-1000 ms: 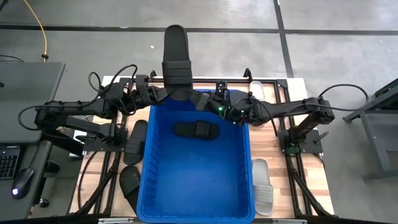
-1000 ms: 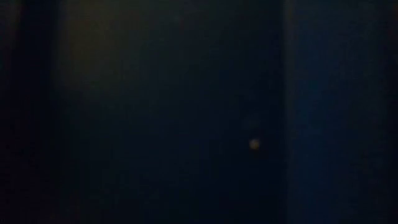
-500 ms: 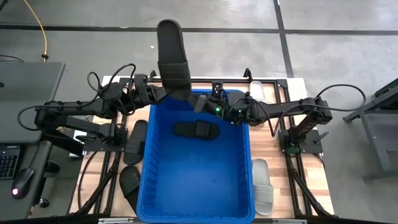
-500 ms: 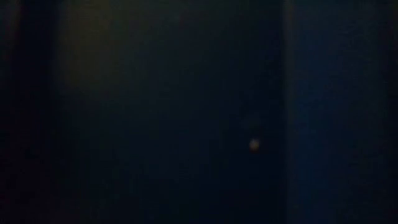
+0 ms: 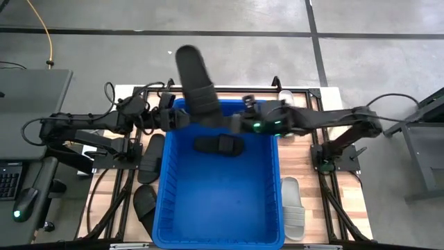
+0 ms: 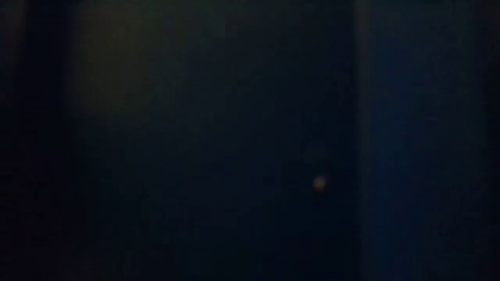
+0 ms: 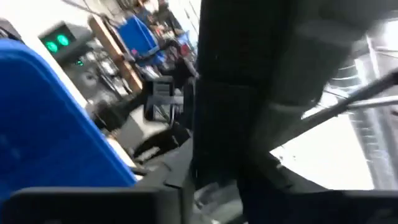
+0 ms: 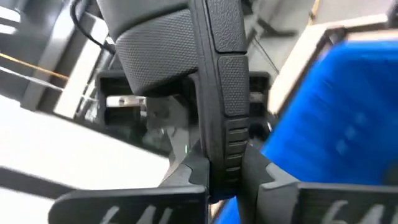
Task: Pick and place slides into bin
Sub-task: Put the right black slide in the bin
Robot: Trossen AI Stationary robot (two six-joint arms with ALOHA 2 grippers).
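Blue bin (image 5: 274,201): a deep plastic tub in the middle of the wooden table (image 5: 305,167), between the two arms.
Held slide (image 5: 196,88): matte black, raised over the bin's far rim, tilted.
Right gripper (image 5: 234,125): at the far rim; in the right wrist view its fingers (image 8: 227,177) are clamped on the held slide's edge.
Left gripper (image 5: 182,119): at the far-left corner of the bin, against the same slide; whether its fingers grip cannot be told.
Slide in bin (image 5: 218,145): black, lying on the floor near the far wall.
Slides on table: two black ones (image 5: 151,158) left of the bin, two pale grey (image 5: 292,206) to its right.
Low view: dark, nothing readable.
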